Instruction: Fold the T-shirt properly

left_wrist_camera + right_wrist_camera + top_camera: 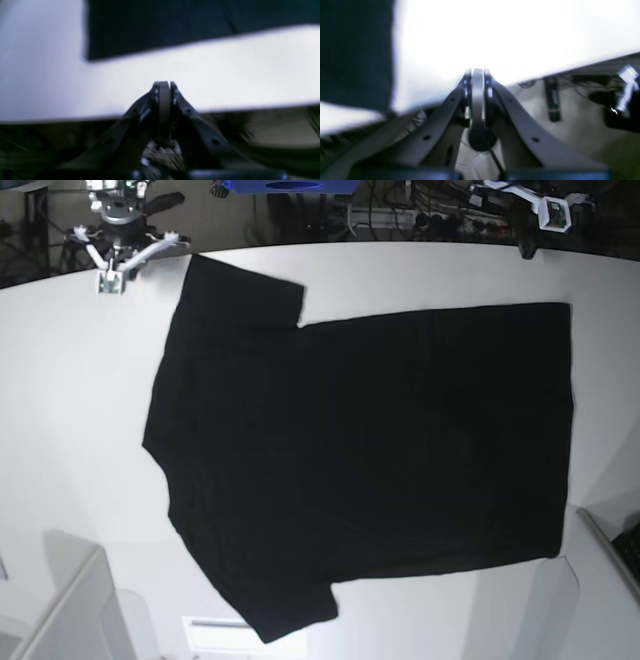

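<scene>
The black T-shirt [370,450] lies spread flat on the white table [60,400], collar end toward the left and hem toward the right, with both short sleeves out. In the left wrist view my left gripper [164,83] is shut and empty, hovering over the table's near edge, with the T-shirt [175,22] some way ahead of it. My right gripper [477,71] is likewise shut on nothing at the table edge, and the T-shirt [355,50] is off to its left. Neither gripper touches the cloth.
In the base view my right gripper hangs at the table's far left corner and my left gripper [530,205] at the far right. Cables and a blue box [290,185] lie beyond the far edge. Grey arm parts [70,600] rise at the near corners.
</scene>
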Motion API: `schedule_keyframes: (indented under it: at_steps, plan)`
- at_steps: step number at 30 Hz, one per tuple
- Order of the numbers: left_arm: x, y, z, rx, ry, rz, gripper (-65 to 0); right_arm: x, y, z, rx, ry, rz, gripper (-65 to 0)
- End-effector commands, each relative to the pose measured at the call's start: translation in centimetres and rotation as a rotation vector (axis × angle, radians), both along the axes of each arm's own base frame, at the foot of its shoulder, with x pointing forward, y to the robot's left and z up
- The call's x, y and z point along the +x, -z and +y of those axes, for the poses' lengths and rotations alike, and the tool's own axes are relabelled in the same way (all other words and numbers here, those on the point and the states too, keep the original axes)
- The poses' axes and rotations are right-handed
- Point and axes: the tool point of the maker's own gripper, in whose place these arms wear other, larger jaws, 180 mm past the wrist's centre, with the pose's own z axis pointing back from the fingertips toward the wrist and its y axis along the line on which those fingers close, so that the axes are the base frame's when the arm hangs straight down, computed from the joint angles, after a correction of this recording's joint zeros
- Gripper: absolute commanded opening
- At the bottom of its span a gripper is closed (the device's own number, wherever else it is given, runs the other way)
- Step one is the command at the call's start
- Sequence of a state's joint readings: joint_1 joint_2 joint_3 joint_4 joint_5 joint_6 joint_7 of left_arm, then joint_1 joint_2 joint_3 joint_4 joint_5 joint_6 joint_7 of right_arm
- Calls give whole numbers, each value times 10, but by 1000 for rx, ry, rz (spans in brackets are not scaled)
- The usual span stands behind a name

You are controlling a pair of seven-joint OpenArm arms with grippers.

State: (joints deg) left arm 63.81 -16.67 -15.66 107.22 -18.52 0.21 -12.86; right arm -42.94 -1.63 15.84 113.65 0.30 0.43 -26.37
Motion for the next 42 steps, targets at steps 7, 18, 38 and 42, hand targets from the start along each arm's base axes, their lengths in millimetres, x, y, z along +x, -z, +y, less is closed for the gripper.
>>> schedule_keyframes:
  at_steps: [7,18,38,42]
  plan:
    - [18,-22,23,-61,-113,-104,-532,39,-11,40,104,-101,-88,-650]
    - [47,-24,38,-307,-93,-41,-212,62,-24,63,330,-108,-204,-264]
    - [25,-15,92,-226,-155,41,-179,61,13,27,508,12,-44,-246]
    - [25,-15,92,-225,-154,42,-179,55,27,28,529,30,-5,-246]
